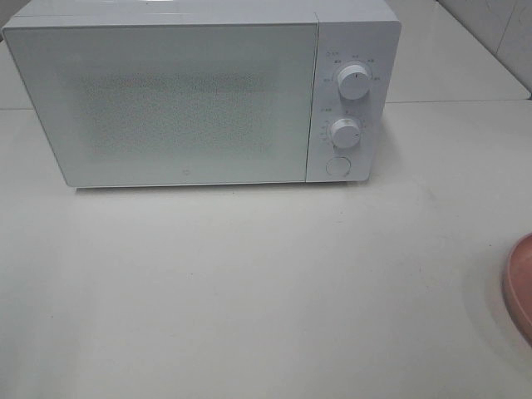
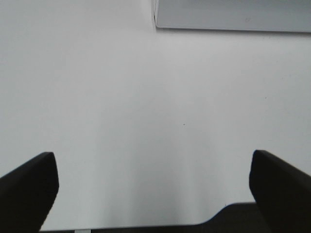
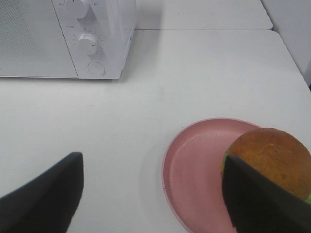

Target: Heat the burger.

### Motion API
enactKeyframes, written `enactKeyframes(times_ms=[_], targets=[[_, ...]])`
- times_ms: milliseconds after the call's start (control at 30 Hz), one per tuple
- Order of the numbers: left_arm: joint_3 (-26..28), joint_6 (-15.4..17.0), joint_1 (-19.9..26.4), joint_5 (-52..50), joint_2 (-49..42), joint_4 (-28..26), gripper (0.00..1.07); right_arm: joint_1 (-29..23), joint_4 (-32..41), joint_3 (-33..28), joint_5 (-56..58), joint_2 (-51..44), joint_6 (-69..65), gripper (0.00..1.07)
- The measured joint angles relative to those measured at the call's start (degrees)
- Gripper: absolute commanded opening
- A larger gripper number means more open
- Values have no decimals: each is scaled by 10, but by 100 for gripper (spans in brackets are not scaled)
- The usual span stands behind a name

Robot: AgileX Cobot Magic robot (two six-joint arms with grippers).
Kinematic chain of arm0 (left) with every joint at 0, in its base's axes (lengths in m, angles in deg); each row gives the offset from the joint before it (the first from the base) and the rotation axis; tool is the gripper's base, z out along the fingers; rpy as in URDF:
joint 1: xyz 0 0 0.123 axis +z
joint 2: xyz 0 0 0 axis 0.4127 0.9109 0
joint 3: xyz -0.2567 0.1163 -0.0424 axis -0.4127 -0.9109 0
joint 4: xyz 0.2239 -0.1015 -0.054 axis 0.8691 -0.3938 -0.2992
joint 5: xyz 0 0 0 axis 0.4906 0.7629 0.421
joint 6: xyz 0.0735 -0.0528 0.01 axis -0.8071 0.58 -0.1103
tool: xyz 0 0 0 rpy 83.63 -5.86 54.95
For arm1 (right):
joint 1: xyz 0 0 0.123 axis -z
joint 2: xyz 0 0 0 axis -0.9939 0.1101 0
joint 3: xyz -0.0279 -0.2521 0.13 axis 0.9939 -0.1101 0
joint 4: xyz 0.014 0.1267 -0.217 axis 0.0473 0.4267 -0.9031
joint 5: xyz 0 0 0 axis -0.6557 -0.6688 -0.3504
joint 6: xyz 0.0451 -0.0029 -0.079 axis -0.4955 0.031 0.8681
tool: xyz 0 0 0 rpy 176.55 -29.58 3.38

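Observation:
The burger (image 3: 273, 156) with its golden-brown bun sits on the round pink plate (image 3: 194, 170) in the right wrist view. A bit of green lettuce shows at its edge. My right gripper (image 3: 153, 162) is open and empty above the table, and one finger (image 3: 257, 204) partly covers the burger's near side. My left gripper (image 2: 151, 160) is open and empty over bare table. The white microwave (image 1: 166, 91) stands at the back with its door closed. In the exterior view only the plate's rim (image 1: 522, 283) shows at the right edge, and the burger and both grippers are out of view.
The microwave has two white knobs (image 1: 352, 83) (image 1: 344, 131) and a round button (image 1: 337, 165) on its right panel. Its lower corner shows in the left wrist view (image 2: 228, 14). The white table (image 1: 266, 283) spreads in front of it.

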Motion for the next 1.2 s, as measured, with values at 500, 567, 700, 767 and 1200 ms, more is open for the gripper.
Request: enactKeyframes(times_ms=[500,567,700,767,1200], targets=[[0,0,0,-2,-114,-10,100,0,0,0,0,0,0,76],[0,0,0,-3,-119,-10,100,0,0,0,0,0,0,76],[-2,0,0,-4,-119,-10,100,0,0,0,0,0,0,76],[-3,0,0,-4,-119,-10,100,0,0,0,0,0,0,76],[-3,0,0,-4,-119,-10,100,0,0,0,0,0,0,76]])
